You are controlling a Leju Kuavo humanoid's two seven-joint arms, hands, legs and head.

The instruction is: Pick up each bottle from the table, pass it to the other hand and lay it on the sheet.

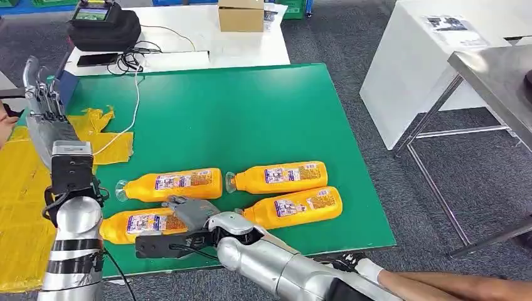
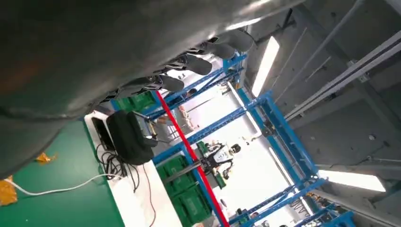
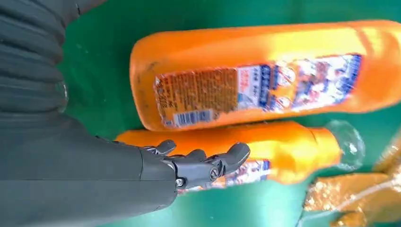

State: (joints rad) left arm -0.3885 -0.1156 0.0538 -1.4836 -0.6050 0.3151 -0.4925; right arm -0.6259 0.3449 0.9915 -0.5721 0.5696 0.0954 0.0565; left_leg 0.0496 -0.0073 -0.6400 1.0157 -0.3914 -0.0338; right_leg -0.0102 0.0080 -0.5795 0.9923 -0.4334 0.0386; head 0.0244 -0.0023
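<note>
The right arm is reaching across the near edge of the green table (image 1: 251, 113) from the right, its forearm lying low and pointing left, and the right hand (image 1: 188, 212) is resting over the near-left bottle (image 1: 135, 224), which is lying on its side at the table's near-left corner. In the right wrist view the dark fingers (image 3: 203, 161) are extending loosely together across the far-left bottle; whether they are actually clamping it I cannot tell. Just beyond the near-left bottle the far-left bottle (image 1: 172, 183) is lying on its side with its clear cap pointing left. To the right, two more orange bottles are lying parallel: the far-right bottle (image 1: 282, 176) and the near-right bottle (image 1: 295, 207), the latter just beside the right arm's forearm. The left arm is standing nearly upright at the left edge, forearm raised, with the left hand (image 1: 39, 94) lifted high above the yellow sheet (image 1: 19, 182), its fingers (image 2: 198, 64) straight, slightly apart and holding nothing. The sheet is lying crumpled along the table's left side, with a white cable (image 1: 135, 100) running across its far part.
</note>
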